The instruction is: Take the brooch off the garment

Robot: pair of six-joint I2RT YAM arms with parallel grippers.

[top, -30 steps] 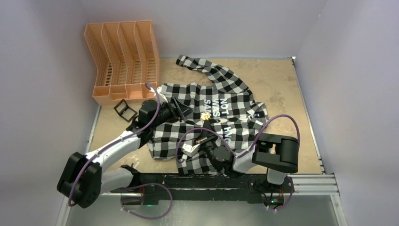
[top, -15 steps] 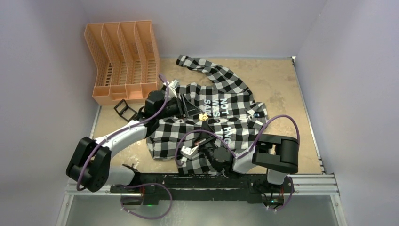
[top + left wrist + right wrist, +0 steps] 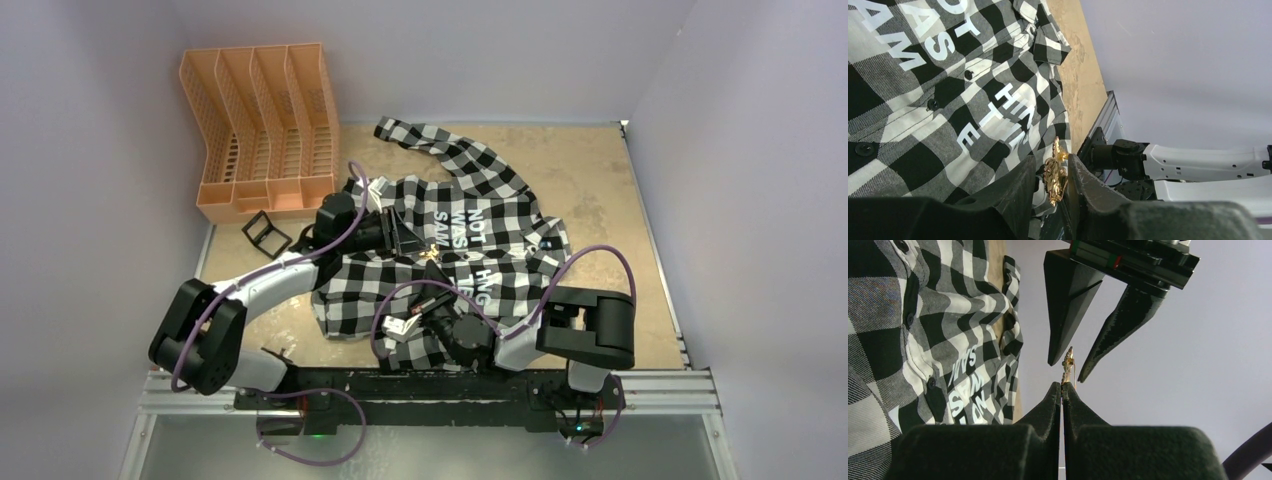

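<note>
Located the brooch [image 3: 1068,365] near the middle of the garment [image 3: 480,190], beside the white lettering [image 3: 923,30]. Found the right gripper [image 3: 1062,386] with its fingers [image 3: 1048,410] pressed together and the lower end of the gold piece pinched between their tips. Observed, from the right wrist, the rest of the brooch standing edge-on above those tips, with a thin pin wire [image 3: 1075,375] beside it.

Found the left gripper [image 3: 1052,162] reaching in from the opposite side, fingers [image 3: 1018,190] narrowly apart, one set on each side of the brooch. Noted, from the right wrist, slivers of background between the brooch and both left tips. Saw, from the left wrist, the gold piece filling most of the gap, against or very close to one finger. Could not confirm contact there. Could not determine whether the pin passes through the cloth.

Recorded the garment spread on the tan worktop [image 3: 600,200], one sleeve toward the far wall. Recorded an orange file organiser [image 3: 260,120] at the far left corner and a small black frame [image 3: 265,233] just in front of it, both well apart from the brooch.
</note>
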